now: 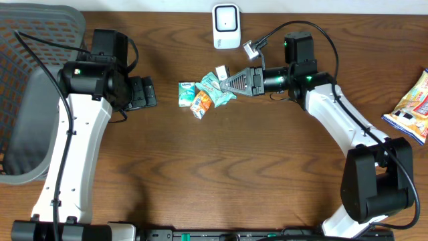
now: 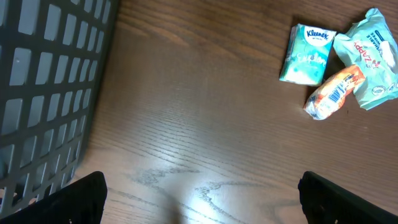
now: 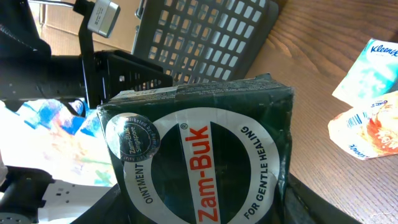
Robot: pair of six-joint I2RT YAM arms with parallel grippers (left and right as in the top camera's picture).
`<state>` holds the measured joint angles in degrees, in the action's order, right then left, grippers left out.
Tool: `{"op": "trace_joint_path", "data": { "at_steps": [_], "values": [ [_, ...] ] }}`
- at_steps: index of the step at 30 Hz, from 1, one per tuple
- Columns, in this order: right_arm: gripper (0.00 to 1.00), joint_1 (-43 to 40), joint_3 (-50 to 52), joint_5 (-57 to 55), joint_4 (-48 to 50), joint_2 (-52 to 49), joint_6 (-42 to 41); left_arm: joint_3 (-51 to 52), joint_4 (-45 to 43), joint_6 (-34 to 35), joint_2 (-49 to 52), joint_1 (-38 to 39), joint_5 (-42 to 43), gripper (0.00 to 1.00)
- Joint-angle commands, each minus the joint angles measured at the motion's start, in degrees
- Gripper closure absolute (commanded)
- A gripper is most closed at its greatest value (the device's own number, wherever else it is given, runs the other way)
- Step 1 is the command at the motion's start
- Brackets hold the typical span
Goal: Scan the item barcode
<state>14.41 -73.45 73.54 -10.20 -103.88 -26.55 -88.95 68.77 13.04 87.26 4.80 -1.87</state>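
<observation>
presently, the zam-buk box [image 3: 199, 162] is a dark green carton. its face carries a white oval band with red lettering and a round seal at upper left, and its edges are slightly scuffed. it is pinched in the right gripper [image 1: 226, 83], at the right edge of the packet cluster: kleenex pack [image 2: 308, 55], orange sachet [image 2: 333, 93], pale green pouch [image 2: 373, 56]. the right arm reaches leftward over the table [image 1: 200, 174], near the white scanner [image 1: 227, 27]. the left gripper [image 1: 142, 92] is spread wide and empty, beside the basket [image 1: 33, 87], apart from the packets.
</observation>
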Motion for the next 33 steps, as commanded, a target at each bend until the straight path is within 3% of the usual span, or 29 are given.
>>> {"op": "trace_joint_path", "data": {
  "at_steps": [1,7,11,17,20,29,33],
  "values": [
    [0.63,0.02,-1.01,0.33,0.17,0.11,-0.2,0.13,0.2,-0.79,0.09,-0.28,-0.57,0.02],
    [0.68,0.42,-0.96,-9.53,-3.19,0.11,5.09,0.13,0.2,-0.79,0.09,-0.28,-0.57,0.02],
    [0.69,2.38,-0.94,-32.52,-12.96,0.11,13.62,0.13,0.2,-0.79,0.09,-0.28,-0.57,0.02],
    [0.78,5.64,-0.94,-78.23,-22.12,0.09,16.48,0.13,0.2,-0.79,0.09,-0.28,-0.57,0.02],
    [0.74,6.73,-0.7,-89.09,-23.39,-0.24,17.29,0.13,0.2,-0.79,0.09,-0.28,-0.57,0.02],
    [0.62,7.76,8.11,-91.69,-19.04,-1.57,17.66,0.13,0.22,-0.79,0.09,-0.28,-0.57,0.02],
    [0.6,7.87,8.57,-99.51,-17.14,-1.57,20.65,0.13,0.2,-0.79,0.09,-0.28,-0.57,0.02]
  ]
}}
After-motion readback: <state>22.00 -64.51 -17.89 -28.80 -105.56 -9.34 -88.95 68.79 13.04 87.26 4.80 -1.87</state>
